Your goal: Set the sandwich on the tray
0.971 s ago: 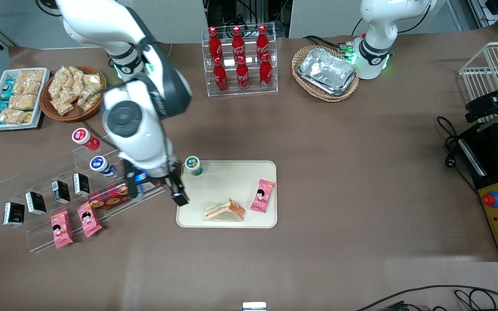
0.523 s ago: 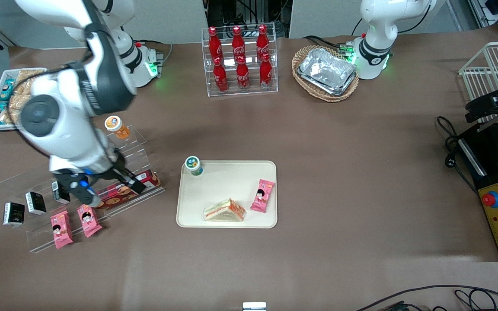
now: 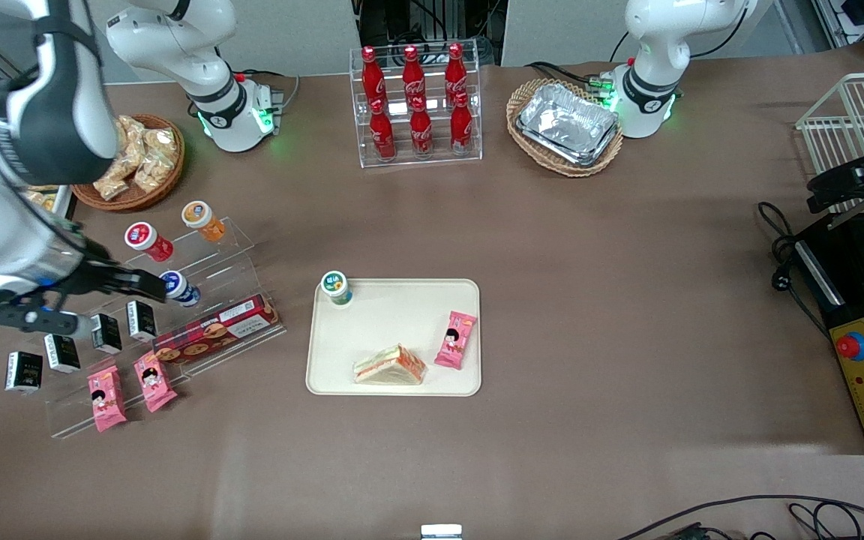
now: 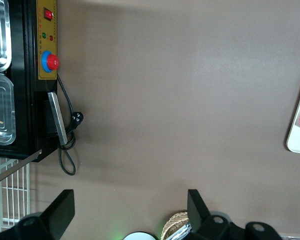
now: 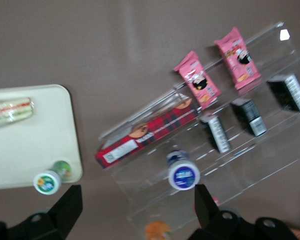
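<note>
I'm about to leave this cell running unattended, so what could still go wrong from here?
The sandwich already lies on the tray, so little threatens the task itself. The gripper, jaws open and empty, hangs over the clear stepped rack; a low sweep might knock over the blue-capped bottle or the black cartons. The sandwich sits near the tray's rim nearest the front camera, so a bump to the tray could slide it off.

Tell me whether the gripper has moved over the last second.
Yes. The gripper, open, has swung away from the tray, where the sandwich lies, to above the clear acrylic rack toward the working arm's end.
</note>
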